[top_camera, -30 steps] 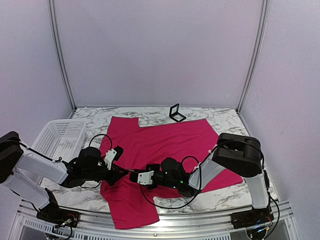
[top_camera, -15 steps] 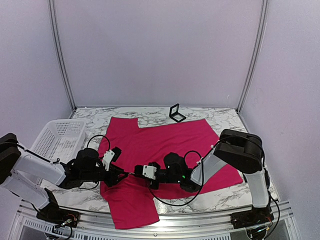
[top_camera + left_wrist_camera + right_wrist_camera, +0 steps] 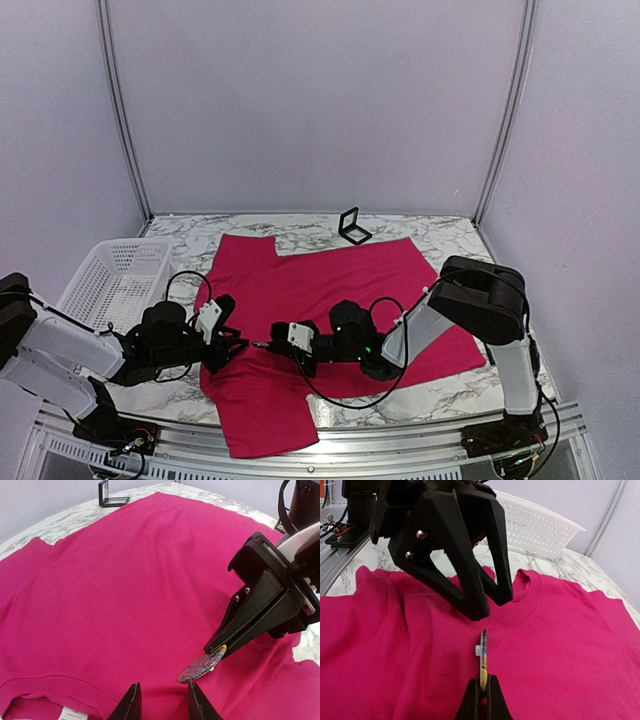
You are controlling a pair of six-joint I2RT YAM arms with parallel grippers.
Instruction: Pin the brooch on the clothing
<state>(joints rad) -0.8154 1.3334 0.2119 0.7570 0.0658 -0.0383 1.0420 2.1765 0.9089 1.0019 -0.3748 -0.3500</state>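
The clothing (image 3: 330, 285), a magenta-pink T-shirt, lies spread on the marble table with its white neck label (image 3: 70, 714) at the collar. My right gripper (image 3: 483, 690) is shut on one edge of the brooch (image 3: 483, 655), a flat round disc with a mottled blue, purple and yellow face (image 3: 201, 666) and a white nub on its back. It holds the brooch just above the fabric below the collar. My left gripper (image 3: 164, 705) faces it, open, with nothing between its fingers (image 3: 470, 595). The brooch's free end is just off the left gripper's right fingertip. In the top view both grippers (image 3: 235, 347) (image 3: 262, 345) meet over the shirt's near left part.
A white plastic basket (image 3: 115, 280) stands at the left of the table. A small black open box (image 3: 352, 226) sits beyond the shirt's far edge, also in the left wrist view (image 3: 111, 495). The shirt's near sleeve (image 3: 262, 405) reaches the table's front rail.
My left gripper has opened and drawn back to the left, away from the brooch. The right gripper still holds the brooch and has shifted slightly.
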